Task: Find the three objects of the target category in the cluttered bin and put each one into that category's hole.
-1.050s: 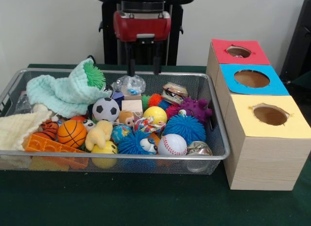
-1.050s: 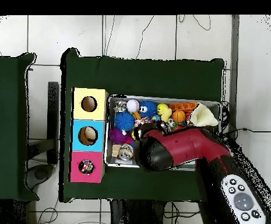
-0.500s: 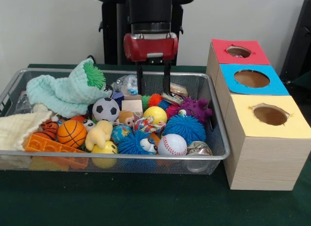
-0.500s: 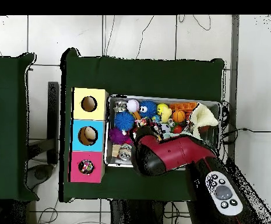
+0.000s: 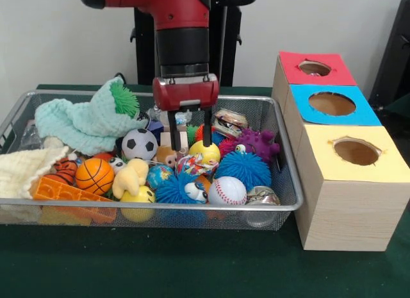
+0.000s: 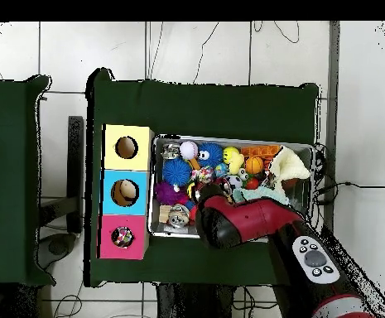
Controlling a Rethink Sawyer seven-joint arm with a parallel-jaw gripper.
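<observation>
1. The bin [image 5: 285, 182] is showing fine metal wire mesh with a smooth, shiny rim.
2. The boxes [image 5: 349, 208] are looking like pale matt wood, each topped with flat coloured paper (or thin card).
3. The mint cloth [image 5: 80, 122] is looking soft and knitted.
4. The blue ball [image 5: 242, 168] is bristling with rubbery spikes.
5. The arm's red casing [image 5: 173, 6] is gleaming like glossy plastic.
6. The tabletop [image 5: 192, 266] is wearing matt green cloth.

Looks like a robotics lab: green-clothed table [image 5: 192, 266] on a white tiled floor [image 6: 204, 50] strewn with loose cables [image 6: 270, 33], a wire bin [image 5: 282, 182] of toys beside three wooden boxes [image 5: 346, 202] with colour-topped holes.
</observation>
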